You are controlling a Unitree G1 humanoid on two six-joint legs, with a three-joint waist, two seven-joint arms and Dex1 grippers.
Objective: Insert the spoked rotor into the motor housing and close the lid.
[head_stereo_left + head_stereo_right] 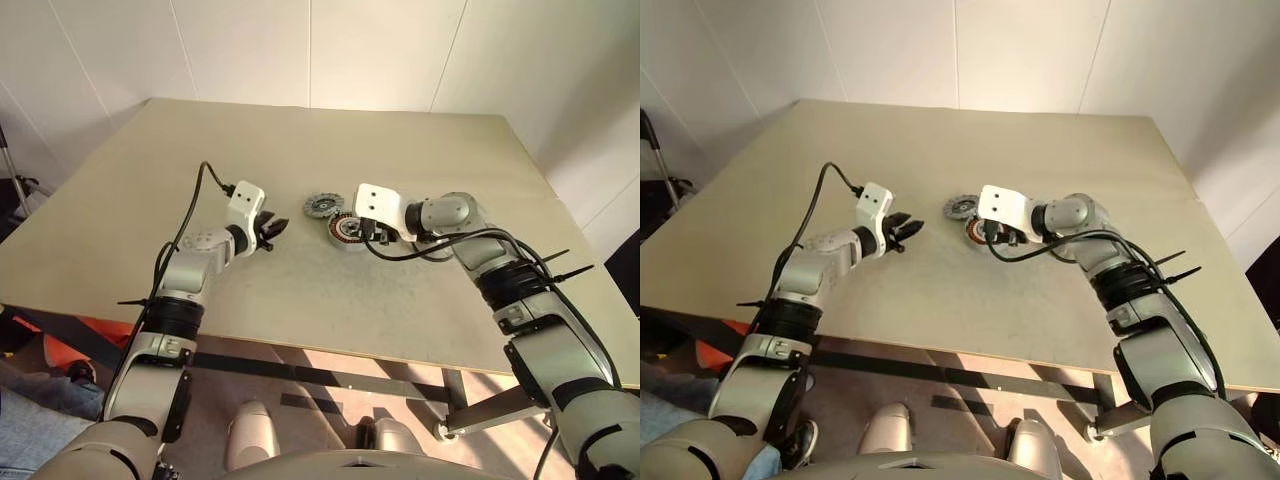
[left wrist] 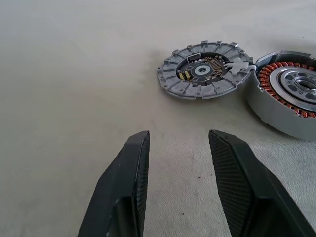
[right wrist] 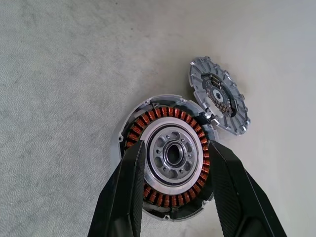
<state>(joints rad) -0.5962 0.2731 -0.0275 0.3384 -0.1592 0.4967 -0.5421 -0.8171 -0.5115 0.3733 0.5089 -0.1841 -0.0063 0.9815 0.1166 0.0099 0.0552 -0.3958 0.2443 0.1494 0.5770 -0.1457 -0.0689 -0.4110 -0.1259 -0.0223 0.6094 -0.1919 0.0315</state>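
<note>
The lid, a grey disc with a notched rim and a dark hub, lies flat on the table just beyond the motor housing [image 3: 168,112], meeting its rim at a small white piece. The housing is a silver cup with a copper winding ring around a silver centre pierced with holes. My right gripper [image 3: 175,143] hangs open over the housing, its fingers straddling the centre. My left gripper [image 2: 178,134] is open and empty, low over the table, a short way left of both parts.
The beige table [image 1: 300,140] stretches wide around both parts. White walls stand behind it. The table's near edge runs under my forearms, with a metal frame and floor below.
</note>
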